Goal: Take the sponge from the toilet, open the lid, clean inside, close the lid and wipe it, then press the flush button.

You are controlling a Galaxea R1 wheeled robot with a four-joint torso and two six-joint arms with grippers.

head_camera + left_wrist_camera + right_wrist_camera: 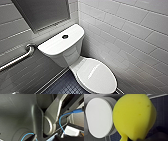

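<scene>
The white toilet (75, 53) stands in the corner with its lid (97, 75) down over the bowl. The round dark flush button (65, 36) sits in the middle of the tank top. In the right wrist view the yellow sponge (134, 117) looms close to the camera, pinched narrow at its near end, and my right gripper is shut on it. Behind the sponge the closed lid (99, 117) shows as a white oval, with a gap between the two. The left wrist view looks at the robot's own dark body (18, 115) and blue cables (61, 125), and the left gripper holds nothing.
A metal grab bar (20, 58) runs along the grey tiled wall left of the tank. White wall tiles (130, 37) close in on the right of the toilet. Dark small-tiled floor (65, 86) lies in front of the bowl. A grey panel (42, 12) hangs above the tank.
</scene>
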